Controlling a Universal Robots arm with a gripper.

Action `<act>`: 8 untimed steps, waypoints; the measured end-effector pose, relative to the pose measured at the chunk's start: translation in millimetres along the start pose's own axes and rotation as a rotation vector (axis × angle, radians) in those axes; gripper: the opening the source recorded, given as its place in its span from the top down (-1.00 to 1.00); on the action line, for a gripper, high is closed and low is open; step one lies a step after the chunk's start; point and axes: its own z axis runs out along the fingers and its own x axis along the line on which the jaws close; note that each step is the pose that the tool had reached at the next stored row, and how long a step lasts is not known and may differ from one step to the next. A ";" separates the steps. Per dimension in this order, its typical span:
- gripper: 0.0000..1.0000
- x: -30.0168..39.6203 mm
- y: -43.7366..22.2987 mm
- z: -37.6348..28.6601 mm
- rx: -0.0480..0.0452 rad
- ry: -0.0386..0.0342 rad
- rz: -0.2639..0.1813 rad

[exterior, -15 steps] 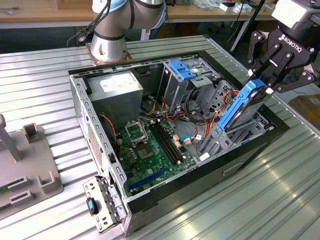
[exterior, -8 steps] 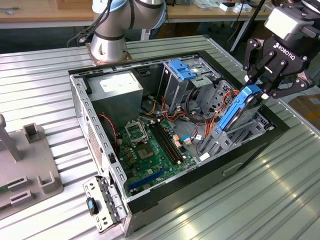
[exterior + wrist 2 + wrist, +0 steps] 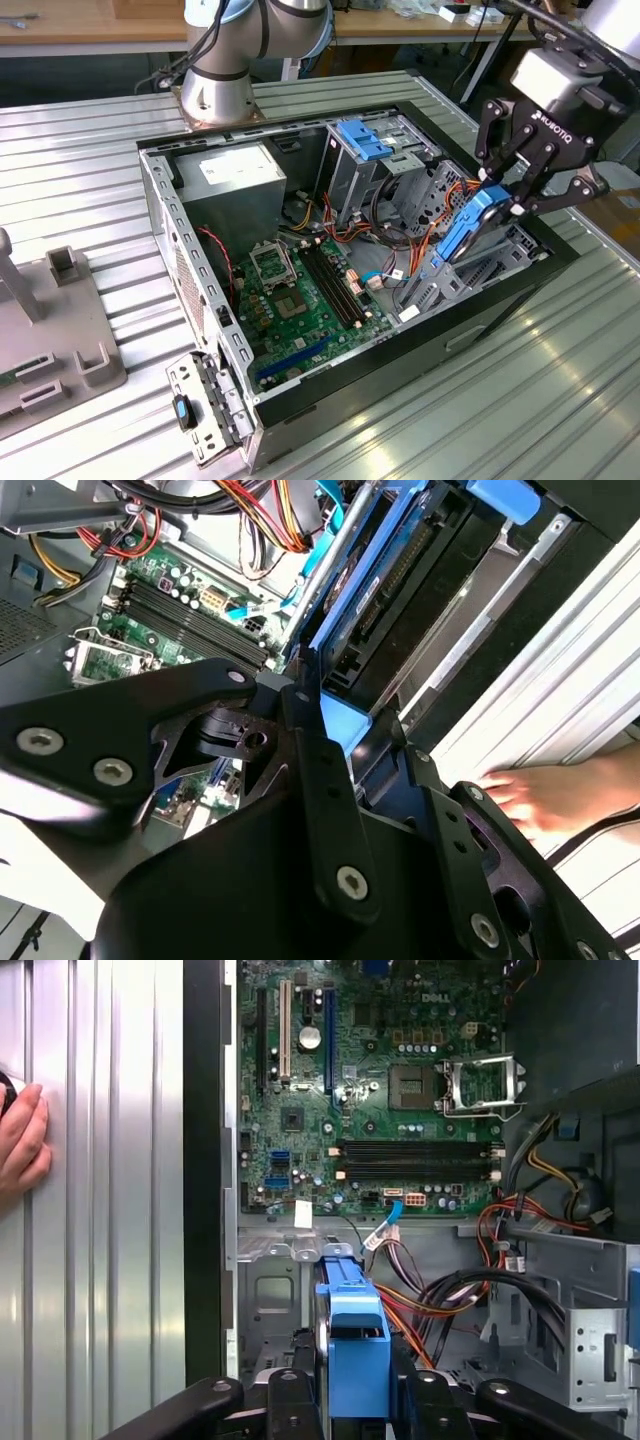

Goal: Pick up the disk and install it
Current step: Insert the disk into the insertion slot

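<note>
Gripper [image 3: 507, 195]: jaws clenched on the upper end of the disk [image 3: 462, 238]. Disk: blue-railed, tilted, lower end inside the drive bay at the exterior view's right of the open computer case [image 3: 420, 345], beside the motherboard [image 3: 300, 290]. Orange and red cables [image 3: 430, 1310] near it. Person's hand [image 3: 22, 1145] on the ribbed table [image 3: 90, 160], outside the case

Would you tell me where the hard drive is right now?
The blue-railed silver-grey hard drive is tilted in the black claw on the exterior view's right, its lower end at the open computer case's drive bay.
</note>
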 end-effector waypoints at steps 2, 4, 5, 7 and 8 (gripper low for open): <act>0.27 0.6 -0.1 8.5 0.0000 -0.0001 0.000; 0.27 1.0 -0.2 13.4 0.0000 0.0001 0.000; 0.27 1.0 -0.2 13.5 0.0000 0.0002 0.000; 0.27 1.0 -0.2 13.7 0.0000 0.0000 0.000; 0.27 1.0 -0.2 13.9 0.0000 -0.0001 0.000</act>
